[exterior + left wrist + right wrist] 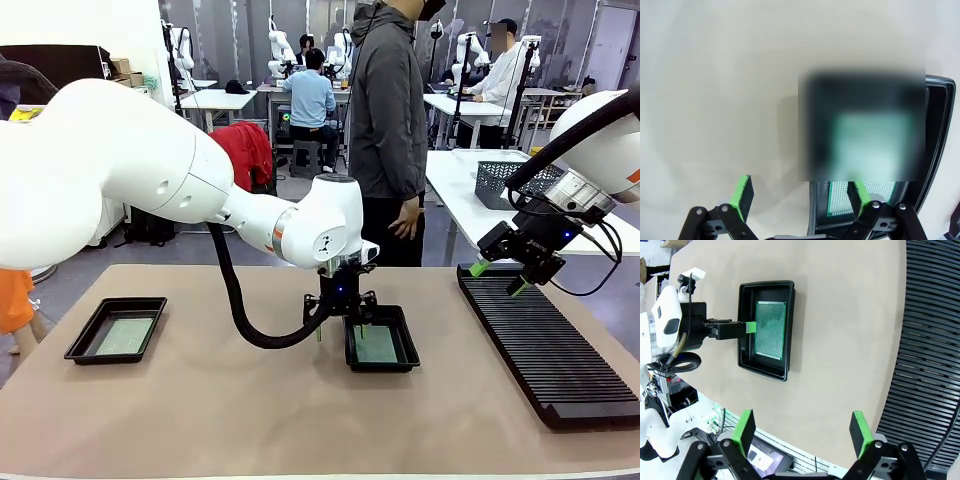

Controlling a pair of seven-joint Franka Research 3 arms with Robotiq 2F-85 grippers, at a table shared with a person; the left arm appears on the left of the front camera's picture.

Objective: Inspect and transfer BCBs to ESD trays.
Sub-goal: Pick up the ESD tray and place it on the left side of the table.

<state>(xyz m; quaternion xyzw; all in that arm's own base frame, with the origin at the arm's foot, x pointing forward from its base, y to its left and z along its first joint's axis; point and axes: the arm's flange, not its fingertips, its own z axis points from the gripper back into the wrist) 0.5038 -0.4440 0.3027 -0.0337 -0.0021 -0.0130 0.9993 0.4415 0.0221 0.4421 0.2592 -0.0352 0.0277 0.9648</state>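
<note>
Near the counter's [250,420] middle, a speckled green BCB [375,344] lies flat in a shallow black flared-rim tray [382,340], the left gripper [341,321] spread wide, straddling its rim; right gripper [497,277], released, hovers above the ribbed rack [550,345]

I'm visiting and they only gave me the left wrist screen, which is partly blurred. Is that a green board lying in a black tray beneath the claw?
Observer: Yes. The right wrist view shows a green board lying flat inside the middle tray.
Operator: Is the claw holding it?
Observer: No. The left gripper stands open at the tray's left rim, one finger over the tray and one outside it.
Operator: Is there another tray?
Observer: Yes, a second tray sits at the table's left, also with a green board in it.
Operator: And the other arm?
Observer: The right gripper hangs open above the long black rack.
</note>
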